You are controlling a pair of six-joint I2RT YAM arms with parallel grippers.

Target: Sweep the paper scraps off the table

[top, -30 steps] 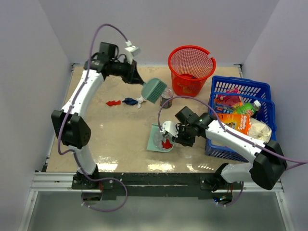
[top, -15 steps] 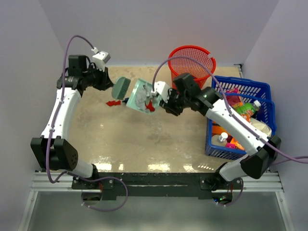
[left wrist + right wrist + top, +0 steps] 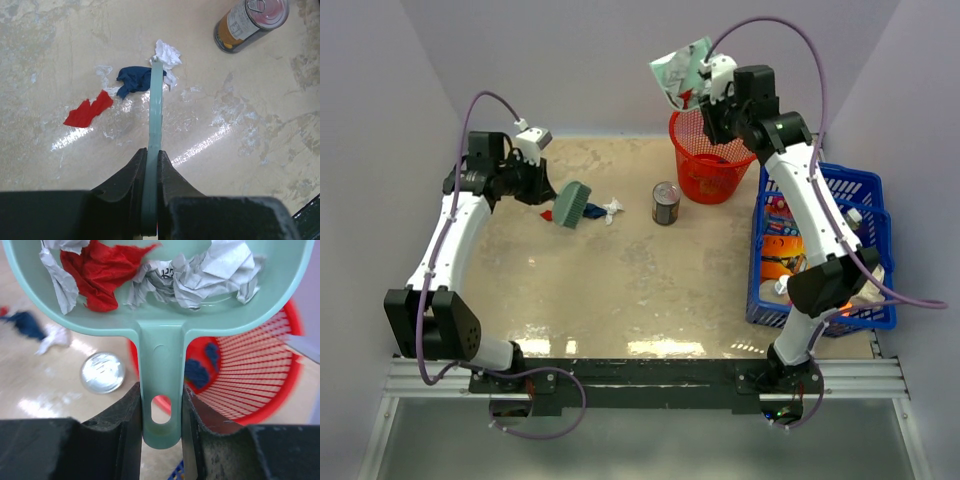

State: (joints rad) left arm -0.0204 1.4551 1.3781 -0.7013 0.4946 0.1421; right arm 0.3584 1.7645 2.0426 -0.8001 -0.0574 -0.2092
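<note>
Dustpan grip on the right: clamped the right end effector (image 3: 161, 405) on the handle of the mint dustpan (image 3: 160, 315), both fingers tight against it. Showed, in the right wrist view, the pan's load: a red wad (image 3: 100, 272) among white and grey paper scraps (image 3: 200, 275), plus dark blue bits (image 3: 197, 370) lying inside the red mesh basket (image 3: 250, 375) below. Gave, from the top view alone, the pan's place: raised and tilted above the basket's rim, near the back wall.

Clamped the left end effector (image 3: 152, 165) on a green brush (image 3: 156, 110), seen edge-on from the left wrist, its broad face visible only from above. Found the brush tip among loose scraps on the desk (image 3: 620, 290): white scrap (image 3: 166, 55) and dark blue scrap (image 3: 134, 80) just beside it, red scrap (image 3: 89, 111) further left, apart. Caught an upright tin can (image 3: 250, 22) to their right, and only from above the blue crate (image 3: 865, 190) at the desk's right edge.
</note>
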